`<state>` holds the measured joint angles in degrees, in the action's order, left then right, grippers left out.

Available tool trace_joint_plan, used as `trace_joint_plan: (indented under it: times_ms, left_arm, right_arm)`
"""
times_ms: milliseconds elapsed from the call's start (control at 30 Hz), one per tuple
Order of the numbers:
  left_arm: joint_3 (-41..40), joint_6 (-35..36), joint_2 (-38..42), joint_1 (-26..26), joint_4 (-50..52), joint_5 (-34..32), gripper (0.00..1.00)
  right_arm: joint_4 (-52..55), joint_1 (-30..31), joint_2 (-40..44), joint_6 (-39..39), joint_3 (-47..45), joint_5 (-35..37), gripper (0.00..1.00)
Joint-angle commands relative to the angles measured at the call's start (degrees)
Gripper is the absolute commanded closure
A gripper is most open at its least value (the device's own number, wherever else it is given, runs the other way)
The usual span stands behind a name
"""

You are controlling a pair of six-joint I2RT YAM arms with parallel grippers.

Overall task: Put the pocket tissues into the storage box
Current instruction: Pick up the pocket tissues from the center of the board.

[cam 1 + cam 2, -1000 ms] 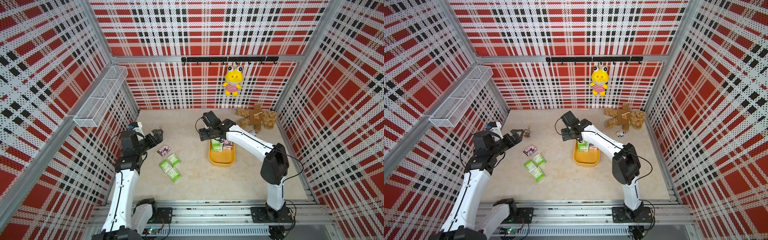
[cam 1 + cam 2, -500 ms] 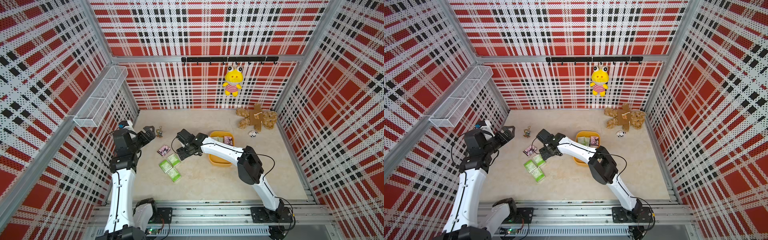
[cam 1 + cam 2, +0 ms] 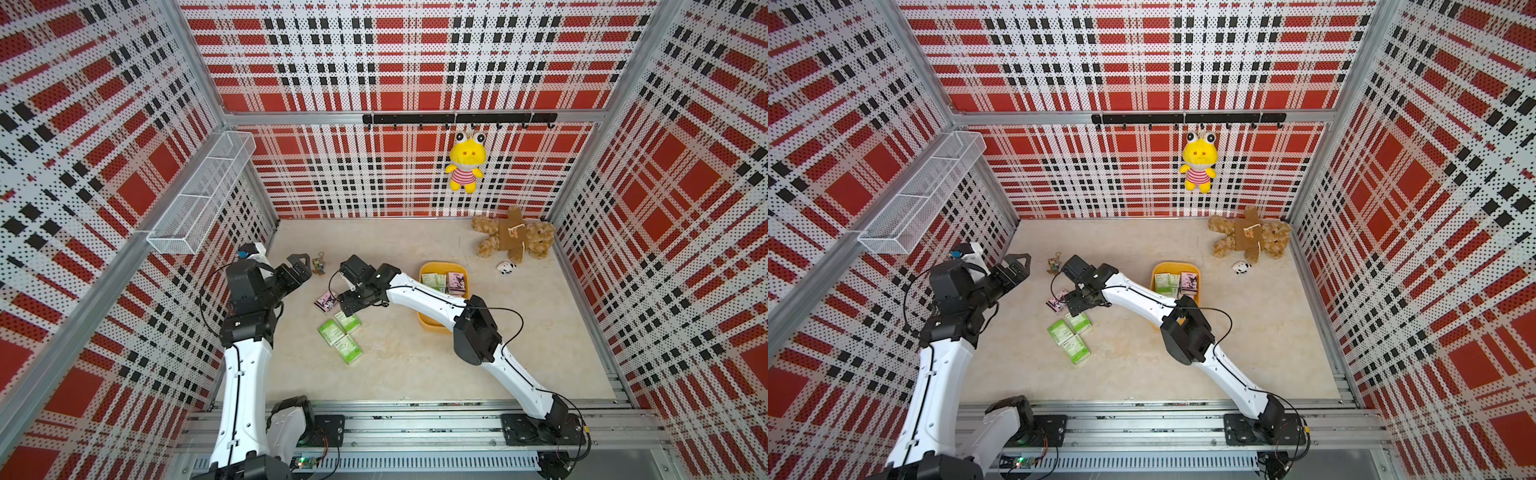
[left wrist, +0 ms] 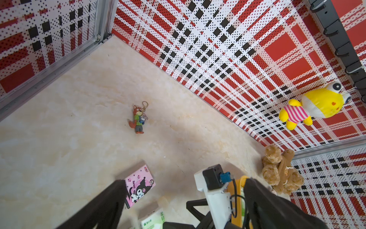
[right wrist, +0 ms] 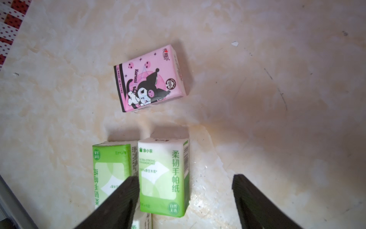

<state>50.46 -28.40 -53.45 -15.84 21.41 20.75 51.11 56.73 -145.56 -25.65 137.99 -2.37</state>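
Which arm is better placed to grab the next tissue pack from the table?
Right. The right claw, open, hangs over the green-and-white tissue pack near the pink Kuromi pack. The left claw, also open, sits farther off by the fox keychain.

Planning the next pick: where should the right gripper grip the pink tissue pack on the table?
Probably across its two long edges, from straight above: the pink pack lies flat, apart from the green packs, with bare table along both edges.

pink pack (image 5: pixel 150 79) — "Kuromi", "100%" | green pack (image 5: pixel 162 178) — "象小家", "柔韧手帕纸"
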Motion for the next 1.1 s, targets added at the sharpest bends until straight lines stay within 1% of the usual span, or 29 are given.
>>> trace_joint_plan:
  times_ms: [0,133,367,633,1067]
  left_arm:
    - [-1.2,-0.4,1.0,-0.3,-1.3,1.0,0.0]
    - [-1.7,-0.5,1.0,-0.3,-1.6,1.4,0.0]
    - [-2.0,-0.4,1.2,-0.2,-1.7,1.7,0.0]
    - [-1.8,-0.1,0.9,0.4,-1.9,1.8,0.0]
    - [-2.6,0.0,1.7,0.5,-1.8,1.7,0.0]
  right_arm:
    - [2.6,0.6,-2.1,-0.6,2.4,0.1,0.17]
    - [2.9,0.8,-2.8,-0.7,2.7,0.2,0.17]
    - [5.4,1.6,-5.0,-0.1,6.2,0.4,0.16]
    - [7.1,1.6,-6.1,-0.5,6.5,-0.5,0.16]
    - [8.2,2.6,-6.3,1.8,6.5,-1.1,0.16]
